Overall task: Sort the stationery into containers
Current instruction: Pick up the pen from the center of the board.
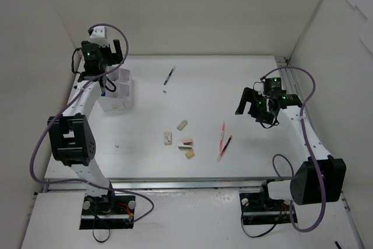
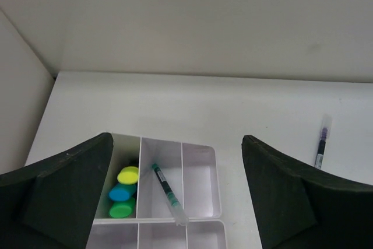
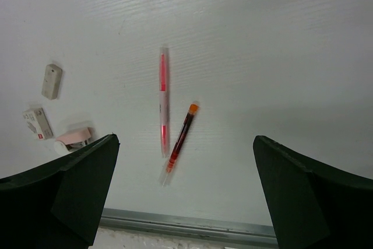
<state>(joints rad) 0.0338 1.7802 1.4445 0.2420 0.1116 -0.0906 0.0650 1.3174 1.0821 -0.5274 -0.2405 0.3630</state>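
Note:
The white grid box [image 1: 116,90] stands at the far left; in the left wrist view [image 2: 198,151] it holds yellow [image 2: 128,175], blue [image 2: 122,192] and green [image 2: 120,209] highlighters in one compartment and a green-tipped pen [image 2: 168,193] leaning in the one beside it. My left gripper [image 1: 104,56] hovers above the box, open and empty. My right gripper [image 1: 256,104] is open and empty above two red pens [image 3: 164,100] [image 3: 180,135], which also show in the top view [image 1: 223,137]. A dark pen [image 1: 169,76] lies at the far middle.
Several small erasers lie mid-table: a beige one [image 1: 182,125], a white one with a label [image 1: 168,138], and a tan one [image 1: 190,154], beside a small pink stapler. A metal rail [image 3: 186,227] runs along the near table edge. White walls enclose the table.

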